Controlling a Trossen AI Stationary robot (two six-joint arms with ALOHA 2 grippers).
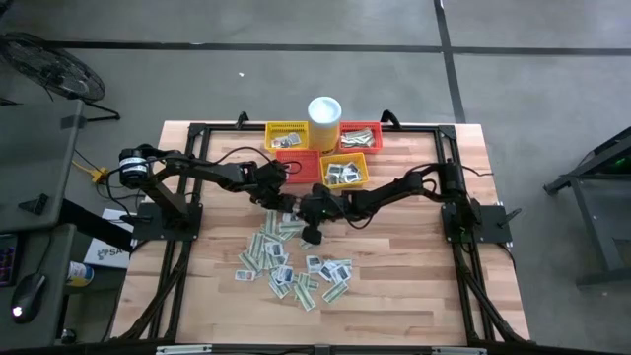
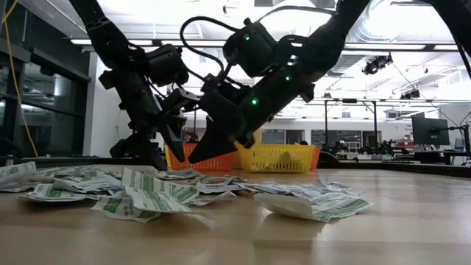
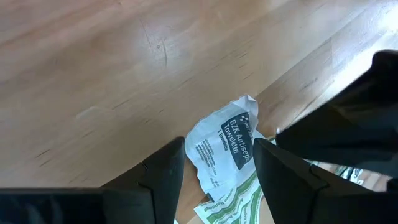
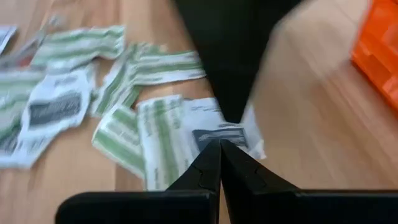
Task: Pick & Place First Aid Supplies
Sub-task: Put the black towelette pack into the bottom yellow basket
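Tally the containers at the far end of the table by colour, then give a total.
Yellow mesh baskets: 2
Red-orange mesh baskets: 2
White cylindrical cup: 1
Total: 5

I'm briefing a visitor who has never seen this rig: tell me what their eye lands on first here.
First, the loose heap of white and green sachets strewn across the middle of the wooden table. Next, both dark arms meeting just above the heap's far edge: the left end effector open over a white towelette packet, the right end effector shut beside it. Behind stand yellow and orange baskets and a white cup.
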